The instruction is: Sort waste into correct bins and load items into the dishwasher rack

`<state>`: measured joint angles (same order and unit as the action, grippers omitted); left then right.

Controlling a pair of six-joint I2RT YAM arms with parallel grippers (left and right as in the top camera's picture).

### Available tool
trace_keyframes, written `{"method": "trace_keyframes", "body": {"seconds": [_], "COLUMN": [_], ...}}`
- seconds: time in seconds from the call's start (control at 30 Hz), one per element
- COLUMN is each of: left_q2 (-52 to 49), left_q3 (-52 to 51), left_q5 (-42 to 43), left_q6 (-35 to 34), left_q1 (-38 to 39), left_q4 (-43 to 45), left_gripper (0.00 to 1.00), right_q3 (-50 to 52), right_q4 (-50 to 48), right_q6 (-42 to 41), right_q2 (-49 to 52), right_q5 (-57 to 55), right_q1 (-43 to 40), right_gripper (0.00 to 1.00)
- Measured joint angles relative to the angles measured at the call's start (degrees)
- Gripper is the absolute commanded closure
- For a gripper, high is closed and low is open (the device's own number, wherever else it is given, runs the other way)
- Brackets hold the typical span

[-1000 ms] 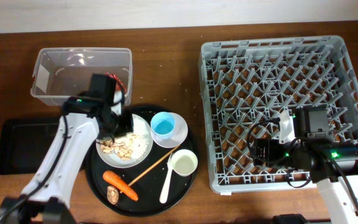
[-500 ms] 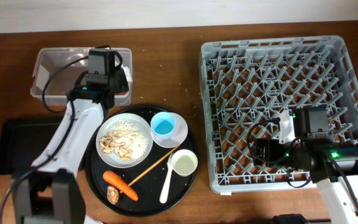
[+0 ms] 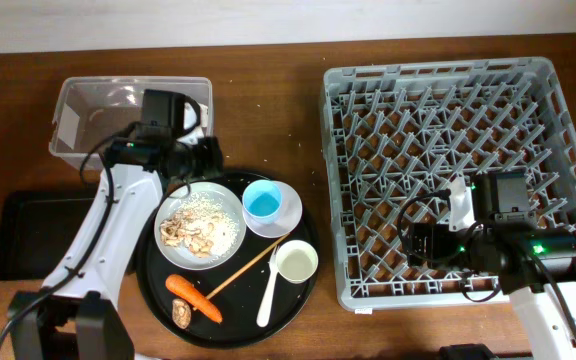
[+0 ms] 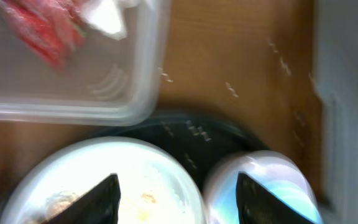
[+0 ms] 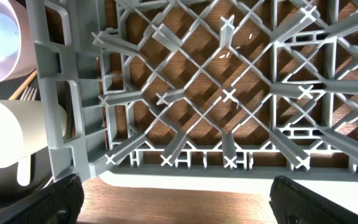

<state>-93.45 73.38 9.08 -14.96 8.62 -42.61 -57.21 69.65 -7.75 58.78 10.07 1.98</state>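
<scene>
The crumpled red wrapper [image 4: 42, 31] and a small white scrap [image 4: 107, 15] lie inside the clear tub [image 3: 88, 135]. My left gripper [image 4: 179, 202] is open and empty, hovering between the tub's near corner and the round tray, over the white plate [image 3: 200, 222] with beige crumbs. A light blue cup [image 3: 262, 203] sits in the white bowl [image 3: 286, 208]. The small white cup [image 3: 295, 262], white fork [image 3: 268, 292] and orange carrot [image 3: 194, 298] lie on the round tray. My right gripper [image 5: 176, 199] is open and empty at the near-left edge of the grey rack [image 3: 458, 90].
The shallow black rectangular tray [image 3: 28, 235] lies at the far left. A thin wooden stick [image 3: 240, 271] lies across the round black tray [image 3: 313, 240], and a brown bit [image 3: 181, 312] sits by the carrot. My left arm spans from the front edge to the tub.
My left gripper went from over the plate to the tub, opened, and the white scrap now lies in the tub. It has since drifted back toward the plate. The right arm is still.
</scene>
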Motion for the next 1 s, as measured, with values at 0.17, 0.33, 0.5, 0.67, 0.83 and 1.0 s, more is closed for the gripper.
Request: {"method": "trace_keyframes", "body": {"seconds": [0.17, 0.33, 0.5, 0.67, 0.83, 1.0], "left_q2": [0.46, 0.22, -4.83, -5.88, -5.88, -5.88], "left_q3": [-0.26, -2.58, -2.67, -2.80, -2.80, -2.80], "left_q5": [8.28, 6.73, 6.40, 6.58, 6.80, 6.60], "left_q6": [0.02, -1.40, -3.91, -4.72, -4.98, -5.01], "left_q1": [5.05, 7.67, 8.63, 8.63, 8.63, 9.99], "left_q4": [-12.24, -11.43, -7.48, -5.57, -5.84, -5.99], "left_gripper": [0.51, 0.56, 0.72, 0.88, 0.99, 1.00], "right_q3": [-0.02, -0.02, -0.02, -0.02, -0.02, -0.02], "right_q4": [0.07, 0.39, 0.63, 0.66, 0.87, 0.90], "right_q6": [-0.02, 0.00, 0.04, 0.02, 0.04, 0.02], "right_q2": [0.00, 0.00, 0.00, 0.00, 0.00, 0.00], "right_q5": [0.00, 0.00, 0.00, 0.00, 0.00, 0.00], "right_q1": [0.00, 0.00, 0.00, 0.00, 0.00, 0.00], "right_gripper": [0.02, 0.02, 0.02, 0.02, 0.02, 0.02]}}
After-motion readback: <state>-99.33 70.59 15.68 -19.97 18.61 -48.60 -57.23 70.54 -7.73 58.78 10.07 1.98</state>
